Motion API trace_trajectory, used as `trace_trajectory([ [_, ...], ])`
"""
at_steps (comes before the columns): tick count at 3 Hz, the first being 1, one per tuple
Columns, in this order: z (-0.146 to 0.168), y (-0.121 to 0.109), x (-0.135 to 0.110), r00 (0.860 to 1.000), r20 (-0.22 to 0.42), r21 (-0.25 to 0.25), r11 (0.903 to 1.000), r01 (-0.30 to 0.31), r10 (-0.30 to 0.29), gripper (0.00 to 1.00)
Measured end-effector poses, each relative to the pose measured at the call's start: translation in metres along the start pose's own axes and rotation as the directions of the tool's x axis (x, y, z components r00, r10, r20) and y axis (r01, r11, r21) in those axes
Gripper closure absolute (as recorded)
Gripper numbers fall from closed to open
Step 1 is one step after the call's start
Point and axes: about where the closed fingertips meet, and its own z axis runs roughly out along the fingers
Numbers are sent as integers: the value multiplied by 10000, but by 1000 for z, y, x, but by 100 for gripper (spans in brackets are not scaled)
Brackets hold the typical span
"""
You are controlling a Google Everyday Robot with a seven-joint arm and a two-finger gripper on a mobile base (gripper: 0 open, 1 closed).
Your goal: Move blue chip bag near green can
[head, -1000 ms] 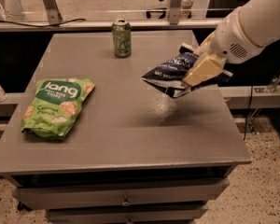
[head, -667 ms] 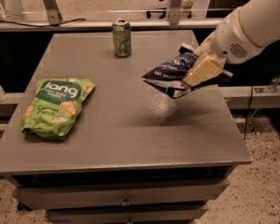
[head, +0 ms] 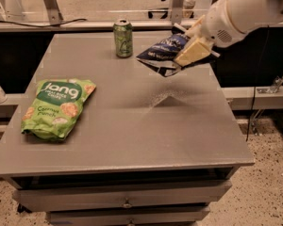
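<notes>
The blue chip bag [head: 162, 54] hangs in the air over the back right part of the grey table [head: 127, 126], dark navy with white lettering, tilted with its left end low. My gripper [head: 191, 46] is shut on the bag's right end, its pale fingers [head: 192, 54] clamped over it. The white arm comes in from the upper right. The green can [head: 123, 37] stands upright near the table's back edge, a short way left of the bag, apart from it.
A larger bright green "Jang" bag [head: 56, 108] lies flat on the table's left side. Drawers sit under the tabletop at the front. A low shelf and metal legs run behind the table.
The gripper has carried the blue chip bag up and back toward the table's rear edge, closer to the green can. The can and the green bag have not moved.
</notes>
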Motion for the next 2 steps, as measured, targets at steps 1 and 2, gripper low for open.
trace_trajectory([
  [1,27,-34,-17,9978,587,191,9993,306,-317,100],
  [2,60,-53,-26,9939,995,126,9988,473,-483,100],
])
